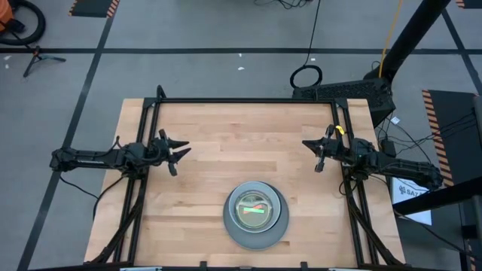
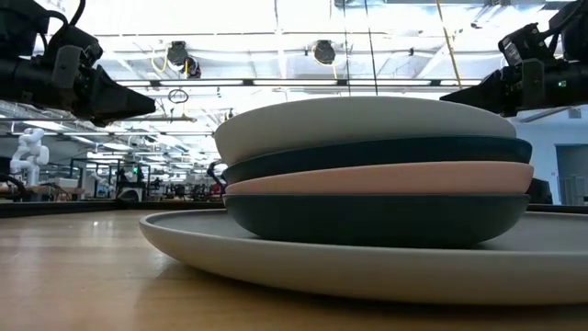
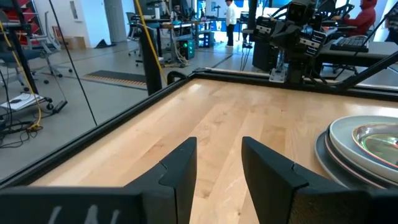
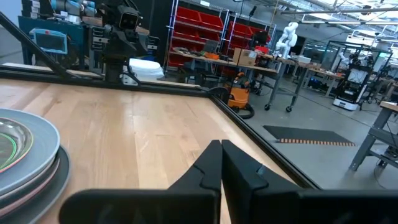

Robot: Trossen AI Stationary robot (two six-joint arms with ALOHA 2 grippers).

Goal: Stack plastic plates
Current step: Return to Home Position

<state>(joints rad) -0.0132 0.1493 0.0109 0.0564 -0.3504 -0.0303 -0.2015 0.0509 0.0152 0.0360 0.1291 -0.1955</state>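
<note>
1. The round, shallow plastic plates [image 1: 256,213] are sitting nested in 1 pile on the pale wooden table [image 1: 226,128], midway between the 2 arms.
2. The large grey plate [image 1: 235,232] is lying at the bottom, its flat middle carrying the smaller ones so the pile is resting level.
3. The left gripper [image 1: 178,152] is hovering over the table's left side, well apart from the pile, fingers spread with nothing between them.
4. The right gripper [image 1: 310,153] is hovering over the right side, fingers pressed together and empty.
5. Both arms are keeping clear, probably because no loose plate is showing and the stacking looks finished.
</note>
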